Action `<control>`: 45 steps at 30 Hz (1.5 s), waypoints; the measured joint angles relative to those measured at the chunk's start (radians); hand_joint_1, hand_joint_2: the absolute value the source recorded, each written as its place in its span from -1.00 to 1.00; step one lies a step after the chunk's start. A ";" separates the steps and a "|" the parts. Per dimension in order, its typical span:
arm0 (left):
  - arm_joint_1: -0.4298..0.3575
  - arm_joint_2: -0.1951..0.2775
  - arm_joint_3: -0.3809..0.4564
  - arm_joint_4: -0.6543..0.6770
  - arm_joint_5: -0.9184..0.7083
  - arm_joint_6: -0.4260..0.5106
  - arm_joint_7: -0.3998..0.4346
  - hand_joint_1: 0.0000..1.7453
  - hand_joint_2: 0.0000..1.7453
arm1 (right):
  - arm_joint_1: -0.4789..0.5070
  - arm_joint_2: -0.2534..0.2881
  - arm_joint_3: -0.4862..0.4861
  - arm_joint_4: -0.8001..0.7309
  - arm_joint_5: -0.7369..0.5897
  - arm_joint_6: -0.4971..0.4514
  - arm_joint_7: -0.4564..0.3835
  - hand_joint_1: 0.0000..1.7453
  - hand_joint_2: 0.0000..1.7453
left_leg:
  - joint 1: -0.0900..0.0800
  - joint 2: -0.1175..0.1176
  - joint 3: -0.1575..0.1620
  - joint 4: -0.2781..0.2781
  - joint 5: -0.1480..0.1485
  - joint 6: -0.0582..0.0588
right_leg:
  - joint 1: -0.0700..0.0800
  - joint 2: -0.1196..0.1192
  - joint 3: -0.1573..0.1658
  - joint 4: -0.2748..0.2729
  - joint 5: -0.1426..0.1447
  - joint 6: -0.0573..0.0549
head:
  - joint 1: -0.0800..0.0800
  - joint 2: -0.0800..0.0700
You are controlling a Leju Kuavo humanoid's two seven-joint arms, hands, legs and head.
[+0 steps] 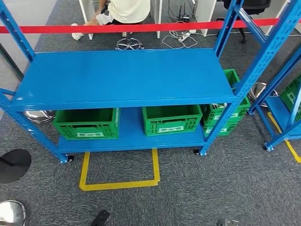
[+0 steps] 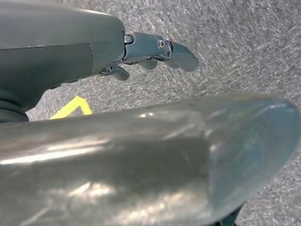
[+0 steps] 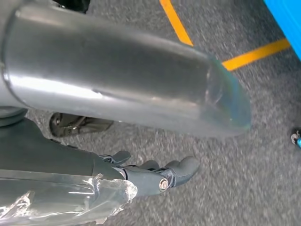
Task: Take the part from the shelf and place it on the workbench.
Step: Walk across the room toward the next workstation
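The blue shelf (image 1: 124, 77) stands straight ahead, its top board a plain blue surface. On its lower board sit two green crates (image 1: 87, 123) (image 1: 171, 118), and I cannot tell what lies inside them. My left hand (image 2: 149, 49) hangs over the grey carpet with its fingers stretched out and holds nothing. My right hand (image 3: 156, 176) hangs the same way, fingers straight and apart from the thumb, with nothing in it. Both hands sit low, short of the shelf; the left hand's dark tip (image 1: 101, 217) pokes in at the bottom of the head view.
A yellow tape square (image 1: 120, 181) marks the carpet in front of the shelf. More stacked green crates (image 1: 227, 115) stand at the shelf's right end, and a second blue rack (image 1: 284, 108) is at the right. A red barrier tape (image 1: 142, 27) runs behind, with a seated person (image 1: 120, 12) beyond.
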 joint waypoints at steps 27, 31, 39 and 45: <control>0.036 0.085 -0.081 -0.007 0.216 -0.060 0.013 -1.00 -1.00 | 0.052 -0.032 0.182 -0.012 -0.129 0.003 0.144 -1.00 -1.00 | 0.003 -0.005 0.002 -0.002 0.002 -0.001 | 0.004 0.000 -0.003 0.000 0.004 0.022 | 0.002 0.000; 0.051 0.101 -0.131 -0.017 0.301 -0.064 0.023 -1.00 -1.00 | 0.071 -0.046 0.265 -0.020 -0.193 0.008 0.196 -1.00 -1.00 | 0.003 -0.005 0.002 -0.002 0.002 -0.002 | 0.004 0.000 -0.003 0.001 0.003 0.022 | 0.003 0.000; 0.080 0.132 -0.232 -0.041 0.466 -0.073 0.040 -1.00 -1.00 | 0.108 -0.075 0.429 -0.035 -0.319 0.022 0.298 -1.00 -1.00 | 0.003 -0.005 0.002 -0.002 0.002 -0.003 | 0.004 0.000 -0.004 0.002 0.003 0.021 | 0.002 0.000; 0.101 0.153 -0.303 -0.060 0.583 -0.077 0.052 -1.00 -1.00 | 0.134 -0.094 0.542 -0.047 -0.409 0.032 0.371 -1.00 -1.00 | 0.003 -0.005 0.002 -0.002 0.002 -0.003 | 0.004 0.000 -0.005 0.003 0.003 0.021 | 0.002 0.000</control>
